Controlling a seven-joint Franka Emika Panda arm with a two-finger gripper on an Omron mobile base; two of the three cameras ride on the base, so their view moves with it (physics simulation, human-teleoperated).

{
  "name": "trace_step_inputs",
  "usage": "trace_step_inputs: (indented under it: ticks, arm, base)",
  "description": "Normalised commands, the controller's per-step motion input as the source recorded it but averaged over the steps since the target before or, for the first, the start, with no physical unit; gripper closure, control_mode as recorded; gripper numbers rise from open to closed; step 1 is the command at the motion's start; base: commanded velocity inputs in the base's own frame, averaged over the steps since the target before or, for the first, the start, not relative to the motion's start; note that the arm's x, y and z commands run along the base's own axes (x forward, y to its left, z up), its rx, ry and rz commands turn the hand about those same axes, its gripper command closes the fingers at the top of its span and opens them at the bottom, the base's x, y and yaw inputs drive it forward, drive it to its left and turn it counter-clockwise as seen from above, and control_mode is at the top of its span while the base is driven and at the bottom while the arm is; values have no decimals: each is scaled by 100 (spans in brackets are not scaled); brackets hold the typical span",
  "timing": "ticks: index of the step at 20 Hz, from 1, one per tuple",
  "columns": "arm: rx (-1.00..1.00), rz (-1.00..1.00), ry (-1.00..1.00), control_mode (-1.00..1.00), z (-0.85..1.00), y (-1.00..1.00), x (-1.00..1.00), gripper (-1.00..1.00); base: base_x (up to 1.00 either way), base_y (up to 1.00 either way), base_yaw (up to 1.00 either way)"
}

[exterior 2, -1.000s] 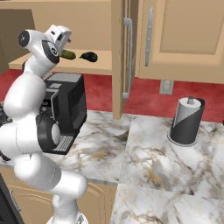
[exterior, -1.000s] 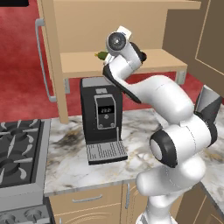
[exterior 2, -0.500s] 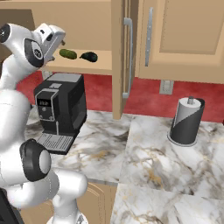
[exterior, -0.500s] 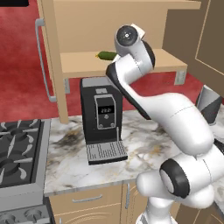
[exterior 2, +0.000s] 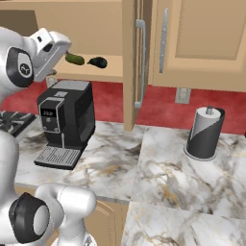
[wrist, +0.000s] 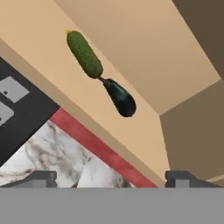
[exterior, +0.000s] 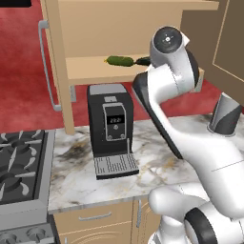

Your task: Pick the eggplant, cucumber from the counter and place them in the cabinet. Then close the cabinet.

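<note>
Gripper: my gripper (wrist: 111, 176) is raised in front of the open cabinet, level with its shelf; in the hand view my two dark fingertips (wrist: 41, 177) stand wide apart with nothing between them, so it is open and empty; in the right base view my hand (exterior 2: 50, 48) sits just left of the shelf's contents.

Cucumber: the cucumber (wrist: 84, 54) lies ahead of my fingers, flat on the shelf, well clear of them; its yellowish tip points away from the eggplant; it also shows in the left base view (exterior: 119, 61) and the right base view (exterior 2: 74, 58).

Eggplant: the eggplant (wrist: 119, 97) lies on the same shelf, nearer to me than the cucumber in the hand view; its stem end meets the cucumber's end, touching or all but touching, I cannot tell which; in the right base view (exterior 2: 98, 62) it rests just right of the cucumber; in the left base view (exterior: 143, 61) my arm partly hides it.

Cabinet: the cabinet (exterior 2: 103, 73) stands open beyond my fingers; its plain wooden shelf (wrist: 52, 83) carries both vegetables; one door (exterior 2: 134, 62) with a long silver bar handle stands swung out to the right of my hand; the other door (exterior: 53, 71) hangs open on the far left.

Counter: the counter (exterior 2: 158, 168) lies far below my gripper; a black coffee machine (exterior: 110, 128) stands on it under the shelf; a paper towel roll on a dark holder (exterior 2: 204, 133) stands well off to the right; the stove top (exterior: 21, 167) adjoins the counter at the left.
</note>
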Motion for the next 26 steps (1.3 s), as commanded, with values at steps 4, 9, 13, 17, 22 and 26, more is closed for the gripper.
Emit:
trace_step_inputs:
  ticks: [4,9,13,17,22,26]
  arm:
    - [6,-23,-10,-100,0,-56,-100,-100]
    - [18,-29,-1,-100,13,-62,-100,-100]
    - [28,-34,0,-100,29,-45,-100,-100]
    - [30,-33,0,-100,11,-47,-100,-100]
    - [27,-32,-3,-100,3,-45,-100,-100]
    - [24,-18,-22,-100,-1,-62,-99,-100]
  base:
    - [0,0,0]
    - [0,0,0]
    - [0,0,0]
    - [0,0,0]
    - [0,0,0]
    - [0,0,0]
